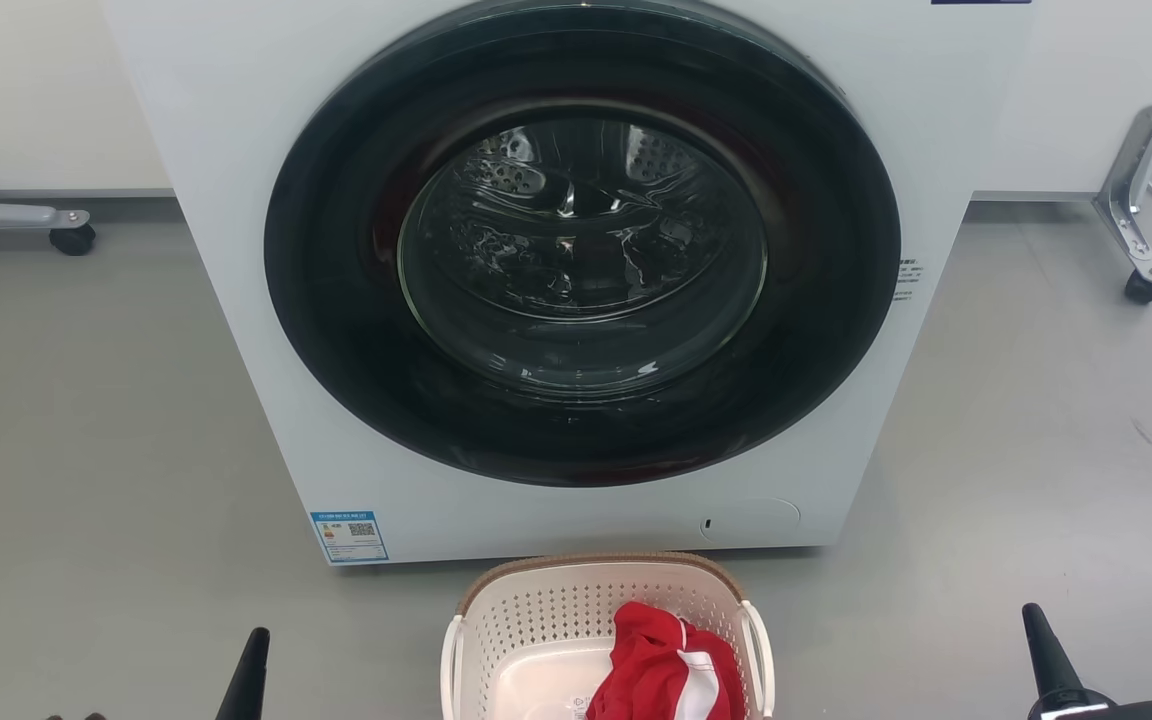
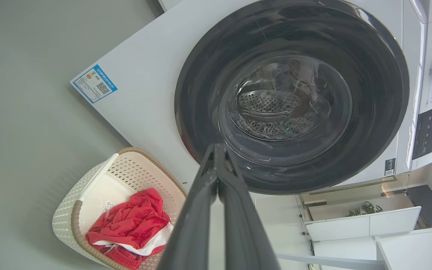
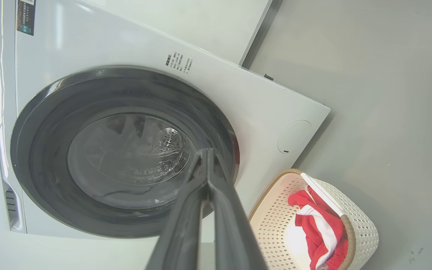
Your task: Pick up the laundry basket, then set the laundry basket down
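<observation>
Two white handles [image 1: 450, 665], one on each side of the laundry basket [image 1: 536, 612], are offering me the obvious places to take hold. I am judging them the safest choice, since the perforated cream walls are looking thin and likely to flex under a pinch, while the brown woven-look rim is probably too broad and slick for my narrow fingers. The basket is looking light: stiff plastic carrying just a red and white garment [image 1: 661, 665] bunched toward its right side, so I am expecting the load to tip slightly that way in a lift. It is sitting on the grey floor [image 1: 86, 450] at the bottom centre of the head view, just in front of the washing machine [image 1: 236, 330]. My left gripper [image 1: 254, 660] is pointing up at the lower left of that frame and my right gripper [image 1: 1041, 645] at the lower right, both well apart from the basket lying between them. Both wrist views are showing my fingers pressed together at the tips, holding nothing, with the basket lying at the lower left of the left wrist view and the lower right of the right wrist view.
</observation>
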{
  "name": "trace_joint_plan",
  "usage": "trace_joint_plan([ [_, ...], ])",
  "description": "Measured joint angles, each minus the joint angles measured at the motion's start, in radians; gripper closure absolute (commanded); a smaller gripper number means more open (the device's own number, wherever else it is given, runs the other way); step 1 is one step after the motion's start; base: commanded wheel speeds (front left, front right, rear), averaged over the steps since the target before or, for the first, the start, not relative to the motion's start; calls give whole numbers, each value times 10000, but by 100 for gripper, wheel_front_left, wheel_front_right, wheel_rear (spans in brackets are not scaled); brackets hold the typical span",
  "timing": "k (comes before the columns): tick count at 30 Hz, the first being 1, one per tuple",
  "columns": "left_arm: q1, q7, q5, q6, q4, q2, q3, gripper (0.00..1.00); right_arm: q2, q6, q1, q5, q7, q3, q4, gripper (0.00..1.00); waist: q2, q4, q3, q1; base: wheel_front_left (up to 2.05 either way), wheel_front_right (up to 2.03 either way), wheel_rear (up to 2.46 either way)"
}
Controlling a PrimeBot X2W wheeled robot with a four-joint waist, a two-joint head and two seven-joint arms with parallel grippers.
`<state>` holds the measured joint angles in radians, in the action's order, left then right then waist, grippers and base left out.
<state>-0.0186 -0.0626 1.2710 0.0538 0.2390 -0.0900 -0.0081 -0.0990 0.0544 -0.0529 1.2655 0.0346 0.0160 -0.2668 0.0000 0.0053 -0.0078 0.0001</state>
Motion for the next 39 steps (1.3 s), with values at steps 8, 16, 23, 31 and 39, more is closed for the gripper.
trace_joint_plan([
  [8, -219, -151, 1003, 176, 132, 148, 299, 100, 169, 176, -29, 965, 236, 357, -92, 100, 0, -17, 30, 0, 0, 0, 0],
  [16, -384, -316, 1914, 407, 320, 288, 606, 100, 322, 380, -206, 2000, 456, 709, -186, 100, 1, -33, 60, 0, 0, 0, 0],
  [23, -459, -430, 2824, 575, 460, 385, 865, 100, 472, 539, -241, 2844, 700, 1020, -280, 100, 0, -47, 85, 0, 0, 0, 0],
  [31, -609, -506, 3287, 621, 522, 481, 989, 100, 545, 648, -396, 3300, 788, 1172, -314, 100, 1, -54, 97, 0, 0, 0, 0],
  [39, -609, -506, 3294, 621, 525, 483, 989, 100, 548, 648, -396, 3300, 788, 1172, -314, 100, 0, -54, 97, 0, 0, 0, 0],
])
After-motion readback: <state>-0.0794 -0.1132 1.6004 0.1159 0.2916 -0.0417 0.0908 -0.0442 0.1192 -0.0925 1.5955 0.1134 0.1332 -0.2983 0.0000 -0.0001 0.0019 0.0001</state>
